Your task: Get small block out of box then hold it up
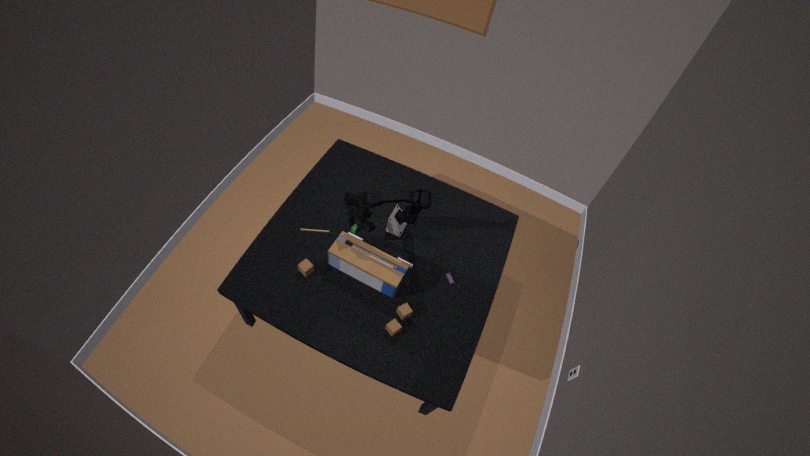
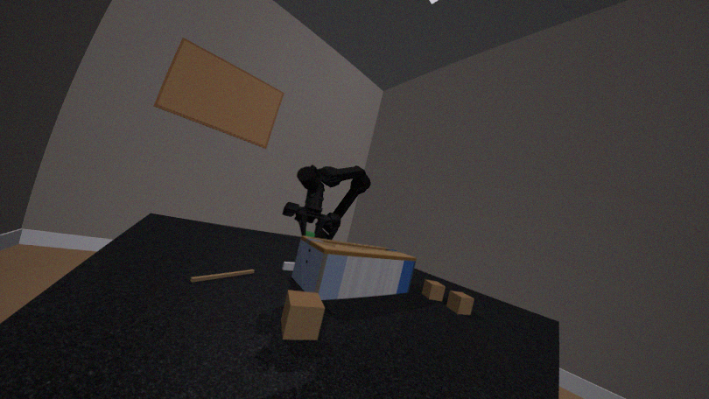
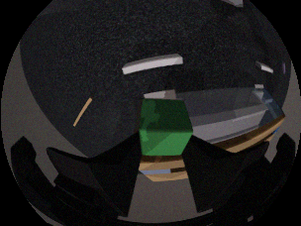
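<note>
the tool (image 3: 165, 164) is pinching the block (image 3: 165, 128), a small green cube with flat matte faces and sharp edges, seated between the two dark fingers and filling the gap between them. in the exterior view the tool (image 2: 311, 230) hangs off the surface, with the block (image 2: 310, 233) a green speck just above the box's near end; in the top view the block (image 1: 354, 227) sits just beyond the box's end that faces the surface's left edge. the relation that counts: the block is out of the box and in the grip, but the box (image 3: 232, 117) lies close below and to one side, so by my judgement the coming move is a plain rise up and away from that end, toward the back edge where the arm (image 2: 342, 180) stands, then a still hold. the box (image 2: 354, 272) is long and low, its long axis running roughly from the left edge toward the front right corner, with a tan top, pale striped wall and blue end strips. a thin wooden stick (image 1: 314, 229) lies on the dark, grainy surface (image 1: 453, 351) near the left edge. three tan cubes lie apart from the box: one (image 1: 306, 267) off its left end, two (image 1: 404, 310) (image 1: 393, 326) toward the front edge. a small purple piece (image 1: 449, 277) lies toward the right edge.
</note>
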Available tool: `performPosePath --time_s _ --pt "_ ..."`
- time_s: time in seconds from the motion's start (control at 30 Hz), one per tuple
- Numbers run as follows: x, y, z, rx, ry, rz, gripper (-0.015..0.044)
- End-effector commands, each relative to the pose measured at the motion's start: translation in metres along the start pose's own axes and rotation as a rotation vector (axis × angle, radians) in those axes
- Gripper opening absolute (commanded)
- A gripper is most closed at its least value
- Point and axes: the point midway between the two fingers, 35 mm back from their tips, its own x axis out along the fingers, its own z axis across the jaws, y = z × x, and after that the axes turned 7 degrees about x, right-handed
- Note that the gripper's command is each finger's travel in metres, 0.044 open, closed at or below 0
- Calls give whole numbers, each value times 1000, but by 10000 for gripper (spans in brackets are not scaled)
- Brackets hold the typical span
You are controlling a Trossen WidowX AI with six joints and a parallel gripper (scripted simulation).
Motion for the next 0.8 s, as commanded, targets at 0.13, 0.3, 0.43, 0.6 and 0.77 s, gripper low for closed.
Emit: performPosePath --time_s 0.13,0.3,0.43,0.6,0.77 --pt "-33 5 -14 148 -69 39 0" --pt "-52 6 -24 240 -106 67 0" --pt "-58 5 -27 268 -117 76 0" --pt "-58 5 -27 268 -117 76 0" --pt "-58 5 -27 268 -117 76 0"
